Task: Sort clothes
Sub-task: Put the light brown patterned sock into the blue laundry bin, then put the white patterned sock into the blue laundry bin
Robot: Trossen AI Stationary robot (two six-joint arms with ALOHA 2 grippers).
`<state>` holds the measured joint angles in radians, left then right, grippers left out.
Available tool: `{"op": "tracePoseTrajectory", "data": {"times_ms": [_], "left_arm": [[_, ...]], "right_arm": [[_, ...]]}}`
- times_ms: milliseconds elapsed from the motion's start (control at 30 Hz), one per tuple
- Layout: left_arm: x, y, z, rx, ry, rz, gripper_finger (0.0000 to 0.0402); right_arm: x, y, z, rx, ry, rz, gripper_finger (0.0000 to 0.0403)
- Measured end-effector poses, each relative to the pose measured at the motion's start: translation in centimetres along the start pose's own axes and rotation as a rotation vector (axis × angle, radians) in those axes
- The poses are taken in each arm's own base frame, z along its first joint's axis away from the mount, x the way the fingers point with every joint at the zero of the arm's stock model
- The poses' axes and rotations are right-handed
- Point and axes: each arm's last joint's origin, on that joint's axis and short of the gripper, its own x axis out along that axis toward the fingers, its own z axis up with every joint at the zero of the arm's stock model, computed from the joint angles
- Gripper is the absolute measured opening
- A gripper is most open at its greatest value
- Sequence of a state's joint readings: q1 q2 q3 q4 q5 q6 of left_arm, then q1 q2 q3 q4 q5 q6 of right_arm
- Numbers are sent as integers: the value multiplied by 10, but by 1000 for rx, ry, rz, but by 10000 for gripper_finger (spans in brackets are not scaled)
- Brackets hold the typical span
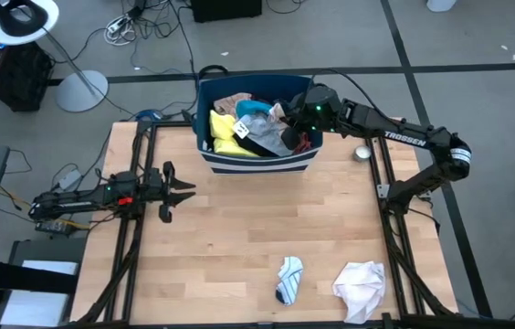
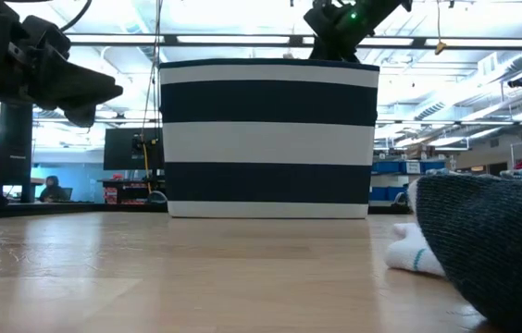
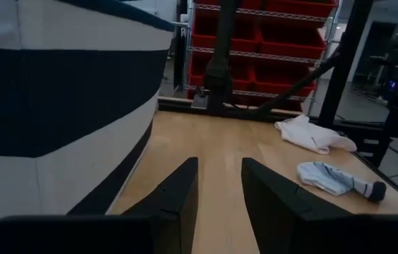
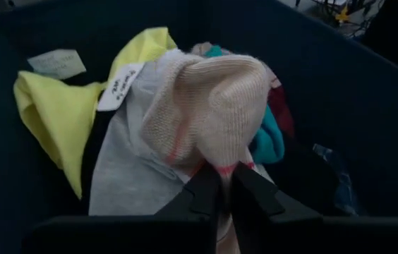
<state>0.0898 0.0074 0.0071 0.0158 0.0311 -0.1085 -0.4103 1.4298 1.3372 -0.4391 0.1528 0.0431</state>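
Right end effector (image 4: 225,185) pinching cream sock (image 4: 209,106), over bin (image 1: 210,157)

The table (image 1: 267,228) is pale wood, smooth, with a soft shine in the low view. The bin (image 1: 257,163) looks like stiff cloth or plastic (hard to tell which), matt, with dark blue and white stripes. Inside it lie soft clothes. The cream sock (image 4: 209,106) is a bumpy knit. The yellow garment (image 4: 58,113) is smooth thin cloth with a papery white tag. The grey garment (image 4: 125,169) looks fuzzy. On the table, the white garment (image 1: 360,288) is crumpled cloth and the striped sock (image 1: 289,279) is knit. The right gripper (image 4: 225,187) fingers are matt black.
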Motion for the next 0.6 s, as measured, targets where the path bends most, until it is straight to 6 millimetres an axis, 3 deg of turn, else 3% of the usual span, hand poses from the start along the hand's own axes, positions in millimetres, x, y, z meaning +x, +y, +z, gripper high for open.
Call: {"op": "tracePoseTrajectory", "data": {"times_ms": [333,433,600], "left_arm": [[0,0,1,0,-14,-8,115],[0,0,1,0,-14,-8,115],[0,0,2,0,-22,-9,115]], "right_arm": [[-17,-5,5,7,-42,-17,137],[-40,-10,5,-36,-30,-41,166],[-99,-18,-12,19,79,-56,190]]}}
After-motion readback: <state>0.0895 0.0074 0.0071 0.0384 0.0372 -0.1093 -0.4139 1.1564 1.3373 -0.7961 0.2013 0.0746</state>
